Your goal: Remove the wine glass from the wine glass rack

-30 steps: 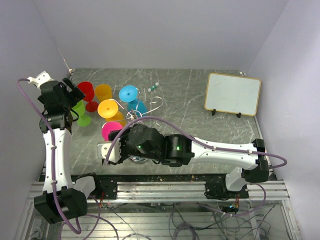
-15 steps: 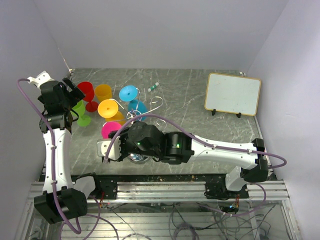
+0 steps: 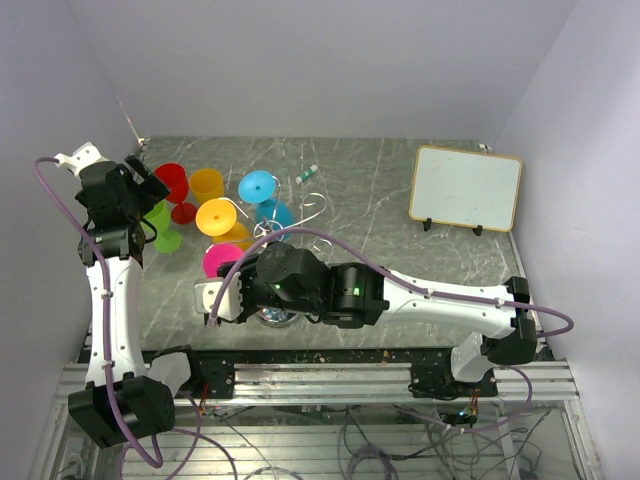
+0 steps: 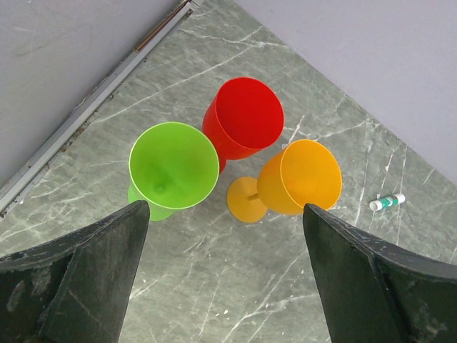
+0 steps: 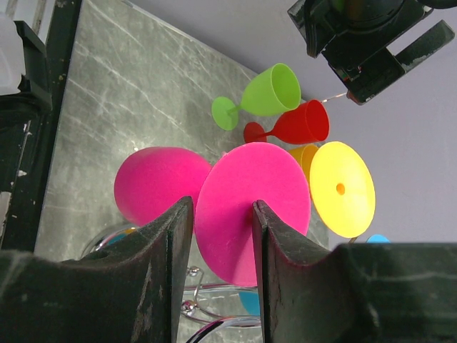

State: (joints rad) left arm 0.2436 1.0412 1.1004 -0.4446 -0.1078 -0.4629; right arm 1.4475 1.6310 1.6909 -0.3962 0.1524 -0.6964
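The right end effector [image 5: 221, 204] is nearly closed. Its 2 fingers leave a narrow gap that frames the round foot of the pink wine glass [image 5: 253, 207]. The foot is wider than the gap, and I cannot tell whether the fingers actually grip the glass. The bowl shows left of the foot in the right wrist view, and chrome curls of the rack [image 3: 268, 232] cross the bottom of that frame just below it. In the top view the glass lies left of centre, at the rack's lower-left side, partly covered by the right arm. Whether its stem sits in a hook is hidden. A yellow glass [image 3: 216, 215] and a blue glass [image 3: 258, 186] sit at the rack's upper-left side, feet turned up.

The left end effector [image 4: 225, 207] is spread wide and holds nothing. It hangs above 3 glasses standing close together at the upper left of the top view: a green glass [image 4: 173, 166], a red glass [image 4: 243, 118] and an orange glass [image 4: 300, 177].

The worktop [image 3: 380, 250] is grey-green stone with pale veins. A small white and green stick [image 3: 307, 174] lies near its far edge, and a whiteboard [image 3: 467, 187] on 2 small feet stands at the upper right. Plain pale walls [image 3: 300, 60] close in 3 sides. A metal rail [image 3: 320, 378] with loose cables runs along the bottom.
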